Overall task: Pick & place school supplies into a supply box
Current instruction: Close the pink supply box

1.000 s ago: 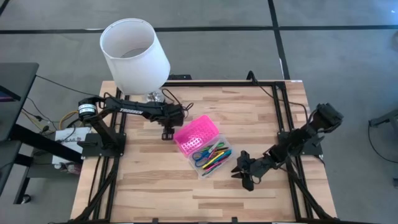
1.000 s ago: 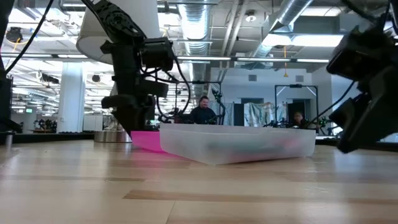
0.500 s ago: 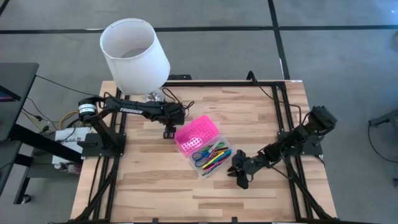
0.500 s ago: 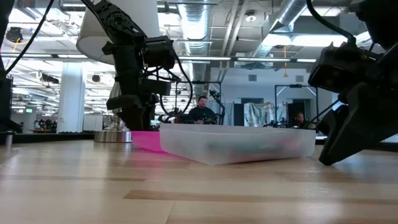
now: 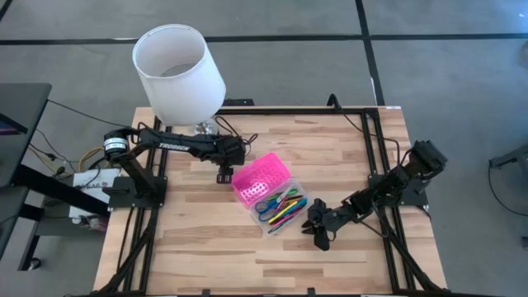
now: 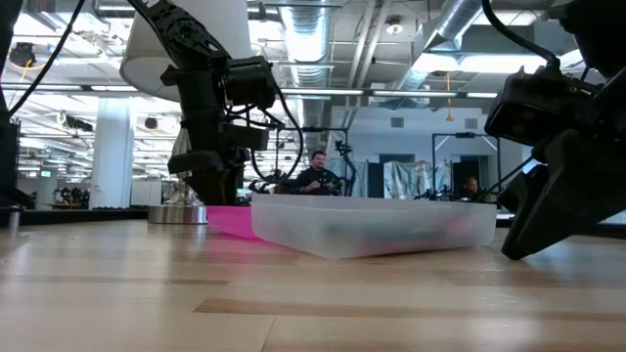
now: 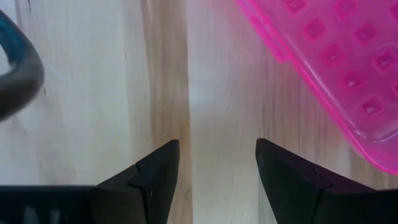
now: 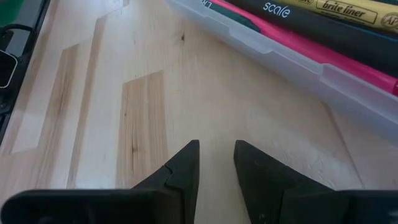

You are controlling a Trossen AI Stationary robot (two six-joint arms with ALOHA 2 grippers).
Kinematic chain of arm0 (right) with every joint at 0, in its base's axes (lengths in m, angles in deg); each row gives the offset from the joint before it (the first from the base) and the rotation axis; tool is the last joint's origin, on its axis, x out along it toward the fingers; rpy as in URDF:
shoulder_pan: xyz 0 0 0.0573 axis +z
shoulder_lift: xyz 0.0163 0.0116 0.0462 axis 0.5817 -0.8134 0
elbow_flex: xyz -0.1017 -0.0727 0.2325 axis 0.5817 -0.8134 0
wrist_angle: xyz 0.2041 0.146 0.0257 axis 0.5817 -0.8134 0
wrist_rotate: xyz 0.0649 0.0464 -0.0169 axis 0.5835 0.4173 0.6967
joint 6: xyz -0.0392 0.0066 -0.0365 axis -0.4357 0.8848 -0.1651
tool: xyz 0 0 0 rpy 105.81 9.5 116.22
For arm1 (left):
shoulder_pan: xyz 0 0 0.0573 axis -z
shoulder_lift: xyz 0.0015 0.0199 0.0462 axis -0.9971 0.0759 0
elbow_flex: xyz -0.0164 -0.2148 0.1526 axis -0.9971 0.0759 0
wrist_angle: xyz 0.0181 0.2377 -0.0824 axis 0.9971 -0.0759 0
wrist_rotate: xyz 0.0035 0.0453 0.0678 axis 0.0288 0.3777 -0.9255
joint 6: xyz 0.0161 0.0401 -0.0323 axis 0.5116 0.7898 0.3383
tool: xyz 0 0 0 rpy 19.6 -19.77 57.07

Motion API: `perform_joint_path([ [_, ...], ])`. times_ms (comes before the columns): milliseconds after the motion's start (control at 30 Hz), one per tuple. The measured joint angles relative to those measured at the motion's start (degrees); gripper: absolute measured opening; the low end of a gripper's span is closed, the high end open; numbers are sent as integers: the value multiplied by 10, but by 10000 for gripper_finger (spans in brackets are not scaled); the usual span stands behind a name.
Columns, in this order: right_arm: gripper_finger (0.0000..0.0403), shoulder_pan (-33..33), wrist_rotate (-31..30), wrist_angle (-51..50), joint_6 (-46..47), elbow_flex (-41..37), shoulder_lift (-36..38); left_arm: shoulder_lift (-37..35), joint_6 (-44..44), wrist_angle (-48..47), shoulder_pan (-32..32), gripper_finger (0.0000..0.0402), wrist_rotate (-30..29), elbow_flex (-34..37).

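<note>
The supply box (image 5: pixel 270 195) is seen lying open at the table's (image 5: pixel 206 247) centre, the school supplies (image 5: pixel 283 207) inside. The left gripper (image 5: pixel 223 175), fingers parted and empty, is held at its ten o'clock; the right gripper (image 5: pixel 314 230), narrowly parted and empty, at its four o'clock.

Lighting was even and bright from overhead; the table (image 5: pixel 206 247) showed only soft, short shadows under both arms. Low view was backlit: ceiling strip lights (image 6: pixel 323 44) at 12 o'clock glared, arms read as near-silhouettes, the right gripper (image 6: pixel 548 210) at 3 o'clock was blurred, foreground wood soft. Left wrist view was washed out and soft, the pink lid (image 7: pixel 336 68) at 2 o'clock slightly blurred. Right wrist view was sharp on pen lettering (image 8: pixel 277 7).
</note>
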Motion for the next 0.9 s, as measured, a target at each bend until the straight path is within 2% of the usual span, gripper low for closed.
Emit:
perform_joint_path([
  [200, 100, 0, 0, 0, 0, 0, 0, 0, -1, 0, 0, 208, 0, 0],
  [533, 100, 0, 0, -1, 0, 0, 0, 0, -55, 0, -1, 208, -2, 0],
  [767, 100, 0, 0, -1, 0, 0, 0, 0, -98, 5, -15, 208, -60, 0],
  [900, 100, 0, 0, -1, 0, 0, 0, 0, -91, 5, -18, 208, -54, 0],
])
